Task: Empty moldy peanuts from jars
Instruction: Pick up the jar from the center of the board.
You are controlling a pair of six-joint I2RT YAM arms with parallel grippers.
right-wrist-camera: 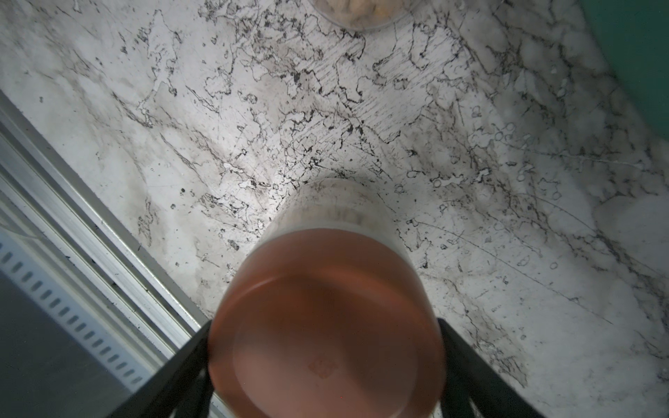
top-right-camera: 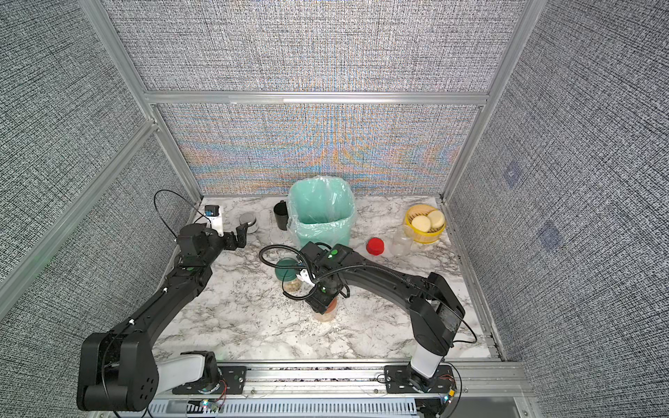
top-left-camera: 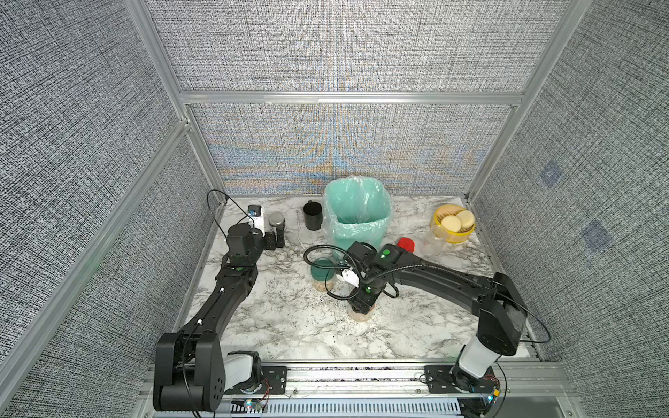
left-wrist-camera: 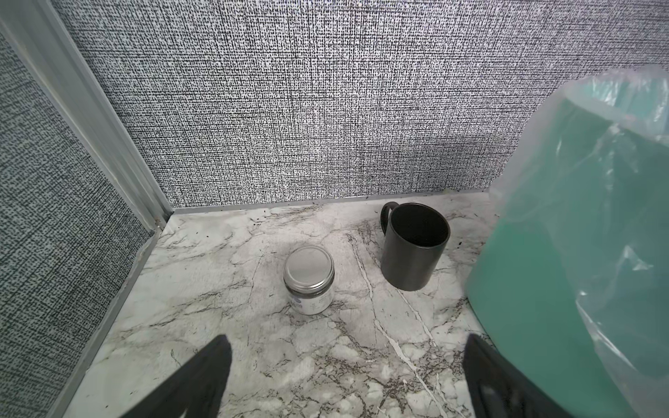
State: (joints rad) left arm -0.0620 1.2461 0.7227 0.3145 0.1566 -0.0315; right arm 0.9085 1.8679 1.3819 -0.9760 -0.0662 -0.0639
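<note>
**Right jaws at the lid of the terracotta-lidded jar, near the front of the bench**

Nearest to the robot, at the front middle of the bench (top-left-camera: 282,325), the terracotta-lidded jar (top-left-camera: 360,317) stands upright. Moldy peanuts (top-right-camera: 325,317) show through its clear wall. The right gripper (right-wrist-camera: 324,340) points down on it from above. In the right wrist view its jaws stand one at each side of the lid and seem to touch it. I cannot tell if they press on it.

A little farther, toward the left arm's side, stands the green-lidded jar (top-left-camera: 322,269). Its lid is on and it also has peanuts at the bottom. It is near the right gripper but apart from it.

Farther again, on the right side, the red lid (top-left-camera: 408,245) lies on the bench just beside an open clear jar (top-left-camera: 434,240). This jar stands upright against the front of the yellow bowl (top-left-camera: 436,217), where cream round discs (top-left-camera: 452,223) lie.

On the left side the left gripper (left-wrist-camera: 347,343) hovers over the bench with its jaws wide apart, pointing toward the silver-lidded tin (left-wrist-camera: 308,278), which stands just beyond them.

Behind the tin, closer to the back wall, is the black mug (left-wrist-camera: 414,246). Just beside the mug, at the back middle, stands the green bin (top-left-camera: 347,235) with a clear plastic liner.
</note>
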